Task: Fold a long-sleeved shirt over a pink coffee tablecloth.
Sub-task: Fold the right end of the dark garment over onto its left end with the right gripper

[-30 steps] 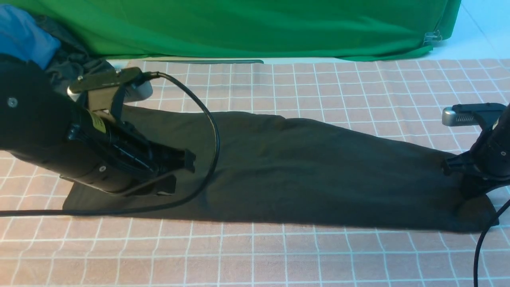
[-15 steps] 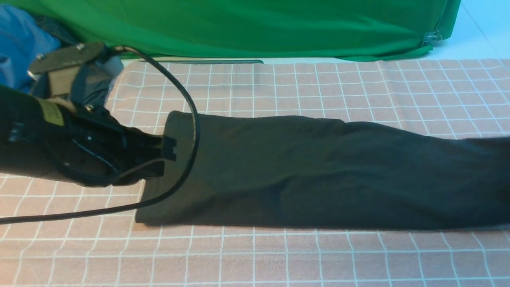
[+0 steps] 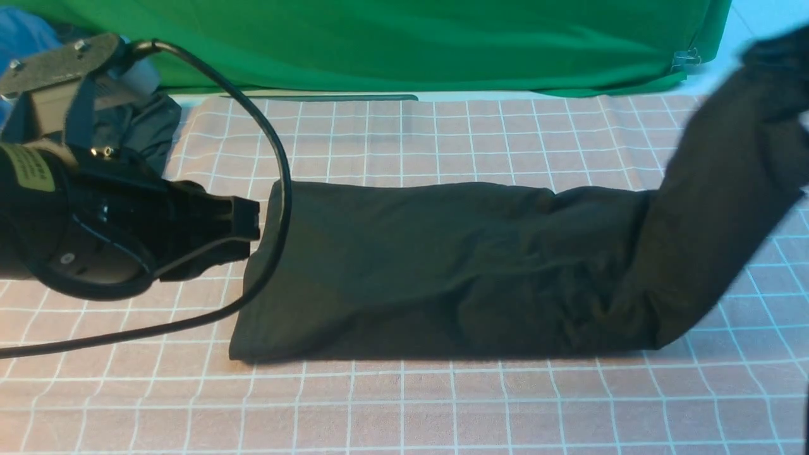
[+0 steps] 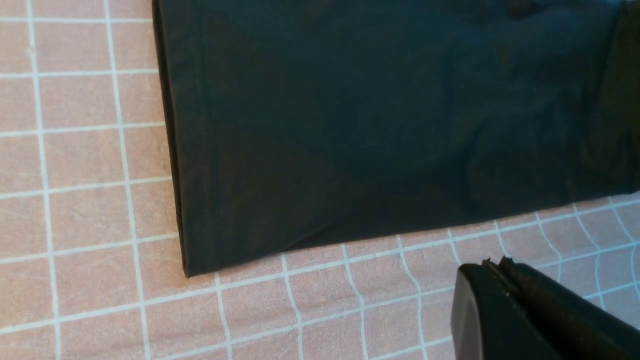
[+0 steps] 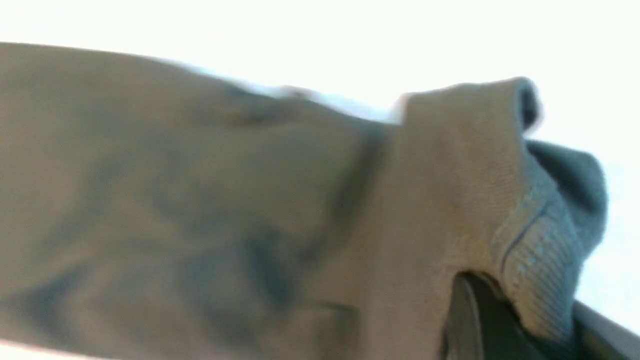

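The long-sleeved shirt (image 3: 411, 265) is folded into a long dark strip lying across the pink coffee tablecloth (image 3: 442, 139). Its right end rises off the cloth toward the upper right, blurred. In the right wrist view my right gripper (image 5: 530, 320) is shut on a ribbed edge of the shirt (image 5: 200, 200). My left gripper (image 3: 249, 230) is shut and holds nothing, hovering just left of the strip's left edge. From the left wrist its tips (image 4: 492, 262) show pressed together over the tablecloth (image 4: 90, 210), beside the shirt's (image 4: 375, 125) hemmed corner.
Plain green fabric (image 3: 411, 44) hangs along the back edge. A smaller dark garment (image 3: 148, 126) and a blue cloth (image 3: 19, 31) lie at the back left behind my left arm. The left arm's black cable (image 3: 278, 189) loops over the shirt's left end.
The right gripper has pulled the shirt to the right and lifted its right end high. The left gripper has risen a little, still shut on nothing.
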You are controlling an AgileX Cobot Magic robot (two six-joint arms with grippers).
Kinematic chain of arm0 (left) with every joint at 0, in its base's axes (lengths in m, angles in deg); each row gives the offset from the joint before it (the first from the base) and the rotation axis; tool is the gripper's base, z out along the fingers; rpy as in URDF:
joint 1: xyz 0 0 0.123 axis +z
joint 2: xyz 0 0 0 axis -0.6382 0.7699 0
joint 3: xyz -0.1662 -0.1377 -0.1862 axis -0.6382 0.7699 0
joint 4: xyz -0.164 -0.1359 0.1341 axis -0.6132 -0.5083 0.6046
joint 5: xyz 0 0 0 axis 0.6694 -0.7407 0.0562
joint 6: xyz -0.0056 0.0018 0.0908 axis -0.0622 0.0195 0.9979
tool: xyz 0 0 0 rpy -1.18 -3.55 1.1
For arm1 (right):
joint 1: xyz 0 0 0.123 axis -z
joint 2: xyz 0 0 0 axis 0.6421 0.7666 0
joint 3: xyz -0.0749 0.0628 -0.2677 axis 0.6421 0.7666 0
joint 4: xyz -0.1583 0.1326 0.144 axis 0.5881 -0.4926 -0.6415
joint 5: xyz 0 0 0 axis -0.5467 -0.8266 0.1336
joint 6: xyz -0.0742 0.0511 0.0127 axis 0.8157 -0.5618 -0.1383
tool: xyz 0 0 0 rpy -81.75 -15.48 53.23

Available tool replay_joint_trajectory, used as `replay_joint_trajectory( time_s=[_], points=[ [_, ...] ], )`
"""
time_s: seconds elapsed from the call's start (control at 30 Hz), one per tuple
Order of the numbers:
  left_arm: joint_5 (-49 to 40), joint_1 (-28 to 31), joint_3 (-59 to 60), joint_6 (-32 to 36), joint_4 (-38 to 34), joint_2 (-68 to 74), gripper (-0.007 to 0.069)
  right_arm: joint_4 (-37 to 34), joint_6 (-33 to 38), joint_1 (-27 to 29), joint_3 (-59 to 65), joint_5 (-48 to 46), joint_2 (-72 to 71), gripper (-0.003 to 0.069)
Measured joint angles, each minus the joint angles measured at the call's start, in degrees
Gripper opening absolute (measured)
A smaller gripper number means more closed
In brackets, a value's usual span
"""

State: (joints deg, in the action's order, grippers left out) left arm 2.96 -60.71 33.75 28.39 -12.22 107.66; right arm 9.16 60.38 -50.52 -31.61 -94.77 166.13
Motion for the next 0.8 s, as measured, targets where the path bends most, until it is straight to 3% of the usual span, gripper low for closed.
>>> replay_joint_trajectory(
  time_s=[0.4,0.8],
  points=[
    [0.9,0.0,0.0,0.0,-0.1,0.0,0.0013,-4.2,-13.6,-21.8,-0.9,19.8,7.3,0.0096],
    [0.9,0.0,0.0,0.2,-0.1,0.0,0.0013,-12.4,-15.9,-28.6,-1.1,33.1,21.2,0.0096]
  ],
)
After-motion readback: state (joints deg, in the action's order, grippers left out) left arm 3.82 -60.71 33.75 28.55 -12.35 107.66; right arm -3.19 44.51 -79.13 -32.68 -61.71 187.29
